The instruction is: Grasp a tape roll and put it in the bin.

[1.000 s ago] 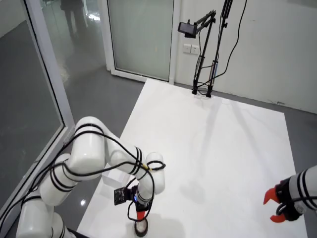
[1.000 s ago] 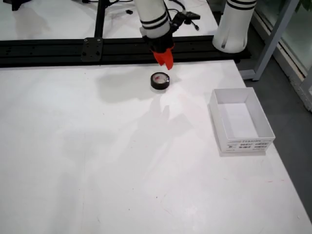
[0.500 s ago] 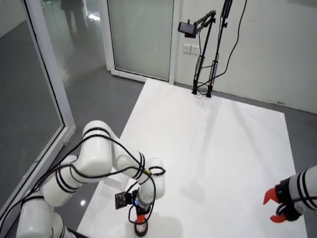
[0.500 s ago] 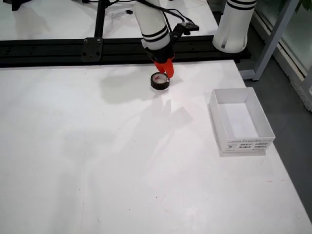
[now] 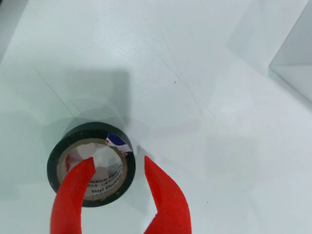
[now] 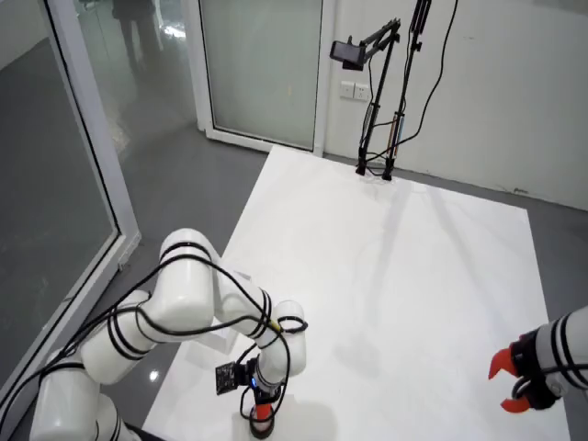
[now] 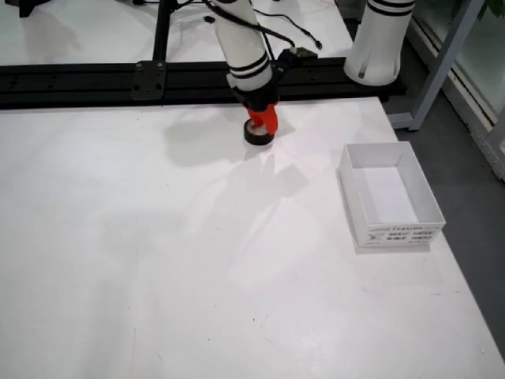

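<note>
I've dropped the end effector (image 5: 117,168) onto the black electrical tape roll (image 5: 90,164) near the bench (image 7: 158,237) edge; jaws open, one finger inside the core, one outside, ready to close.

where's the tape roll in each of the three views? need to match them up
View that rides on the end effector: tape roll lower left, one red finger over its hole, the other outside its wall.
View from behind the arm: bottom edge, left of centre, mostly hidden under the end effector.
View from the front: top centre, just under the red fingers.
Shared landmark: the red end effector at the roll.
</note>
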